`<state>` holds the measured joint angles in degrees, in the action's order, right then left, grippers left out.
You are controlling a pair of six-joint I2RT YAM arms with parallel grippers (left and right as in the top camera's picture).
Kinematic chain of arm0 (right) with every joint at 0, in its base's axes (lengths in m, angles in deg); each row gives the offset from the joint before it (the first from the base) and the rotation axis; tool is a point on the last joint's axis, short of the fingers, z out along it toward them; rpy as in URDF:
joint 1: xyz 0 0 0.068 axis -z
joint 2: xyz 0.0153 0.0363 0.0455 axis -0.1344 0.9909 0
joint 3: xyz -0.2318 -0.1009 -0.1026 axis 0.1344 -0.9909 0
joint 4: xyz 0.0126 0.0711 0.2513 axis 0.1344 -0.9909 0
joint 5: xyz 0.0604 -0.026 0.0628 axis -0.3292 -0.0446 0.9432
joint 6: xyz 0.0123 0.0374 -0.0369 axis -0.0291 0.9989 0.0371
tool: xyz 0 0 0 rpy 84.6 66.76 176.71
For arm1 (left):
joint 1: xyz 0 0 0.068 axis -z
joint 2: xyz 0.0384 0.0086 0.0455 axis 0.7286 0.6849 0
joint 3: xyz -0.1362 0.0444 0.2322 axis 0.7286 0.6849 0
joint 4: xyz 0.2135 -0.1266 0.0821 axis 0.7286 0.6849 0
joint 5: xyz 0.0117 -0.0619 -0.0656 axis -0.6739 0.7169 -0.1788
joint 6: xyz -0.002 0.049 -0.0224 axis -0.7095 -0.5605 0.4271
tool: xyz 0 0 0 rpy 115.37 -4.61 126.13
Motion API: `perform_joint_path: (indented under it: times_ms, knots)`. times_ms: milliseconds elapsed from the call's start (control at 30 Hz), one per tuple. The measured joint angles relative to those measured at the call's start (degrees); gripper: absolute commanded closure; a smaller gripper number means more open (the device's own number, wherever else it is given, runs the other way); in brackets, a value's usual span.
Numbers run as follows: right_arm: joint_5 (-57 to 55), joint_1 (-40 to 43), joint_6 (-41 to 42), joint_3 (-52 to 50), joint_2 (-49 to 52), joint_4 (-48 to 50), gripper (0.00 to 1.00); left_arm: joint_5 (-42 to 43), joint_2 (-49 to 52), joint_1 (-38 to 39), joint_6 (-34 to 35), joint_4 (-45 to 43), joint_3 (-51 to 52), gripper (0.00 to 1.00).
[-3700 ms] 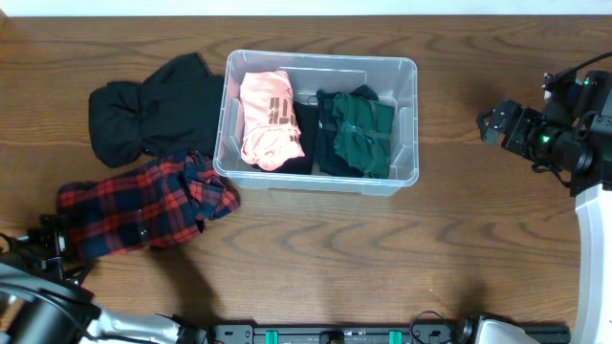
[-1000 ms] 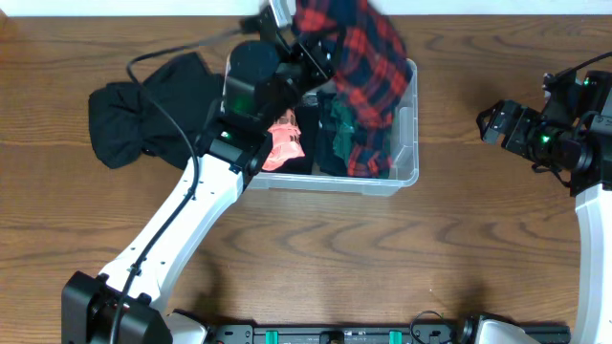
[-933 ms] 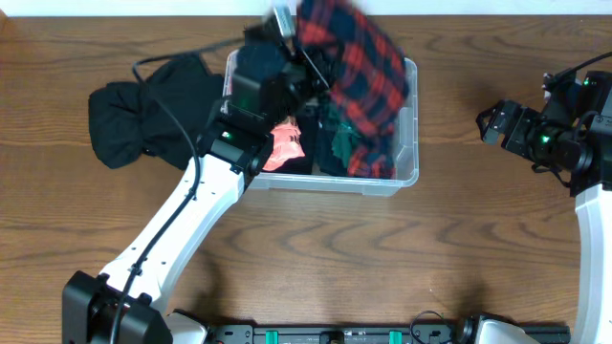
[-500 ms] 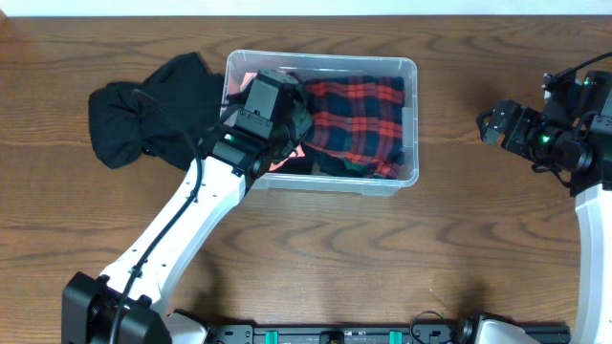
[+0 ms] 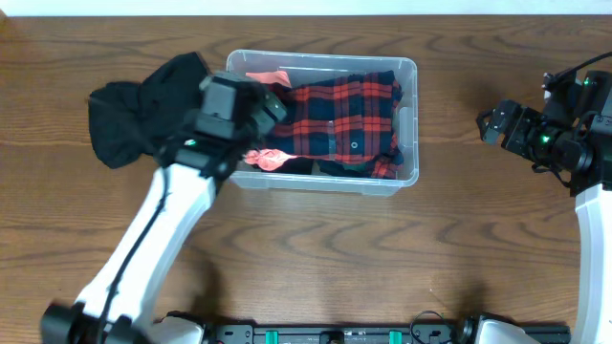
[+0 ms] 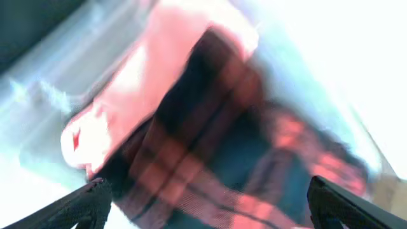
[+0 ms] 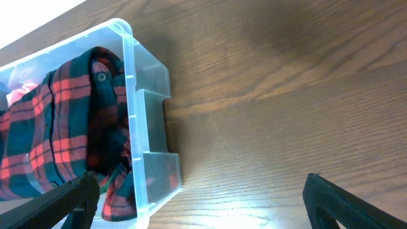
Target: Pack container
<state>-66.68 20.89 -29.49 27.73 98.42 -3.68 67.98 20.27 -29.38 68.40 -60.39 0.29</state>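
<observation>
The clear plastic container (image 5: 409,134) sits at the far middle of the wooden table (image 5: 382,258). A red-and-navy plaid shirt (image 5: 344,119) is spread across its right and centre, over darker clothes. A pink garment (image 5: 267,159) shows at the bin's left end, partly under the plaid. The left arm (image 5: 163,210) reaches in from the near left, its head above the bin's left wall. Through the blurred left wrist view, the left gripper (image 6: 206,197) stands wide above the pink and plaid cloth, with nothing between its fingers (image 6: 95,194). A black garment (image 5: 134,115) lies on the table just left of the bin, touching its left wall. The right gripper (image 7: 200,194) hangs at the table's right edge, well apart from the bin, jaws spread and empty. Its camera looks along the bare wood toward the bin's right wall.
</observation>
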Motion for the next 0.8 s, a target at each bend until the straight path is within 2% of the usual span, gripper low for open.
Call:
perform_joint_path:
  times_ms: [133,233,333,467,633,800]
  knots:
    - [0.0,0.0,0.0,0.02,0.0,0.0,0.01,2.36,-4.68,-0.42,-12.48,-5.95,-2.21,0.36]
    - [0.0,0.0,0.0,0.02,0.0,0.0,0.01,3.41,-4.63,0.94,-22.43,-6.56,-3.52,0.44]
    - [0.0,0.0,-0.02,0.0,0.0,0.0,0.01,3.96,-0.31,1.99,-29.53,-5.64,-3.63,0.44]
    - [0.0,0.0,-0.02,0.0,0.0,0.0,0.01,4.11,10.82,1.66,-34.03,-4.15,-3.56,0.43]
    - [0.0,0.0,0.0,0.02,0.0,0.0,0.01,4.94,21.68,1.14,-34.38,-2.58,-3.45,0.43]
    - [0.0,0.0,0.0,0.02,0.0,0.0,0.01,5.22,20.26,1.16,-34.34,1.18,-4.37,0.38]
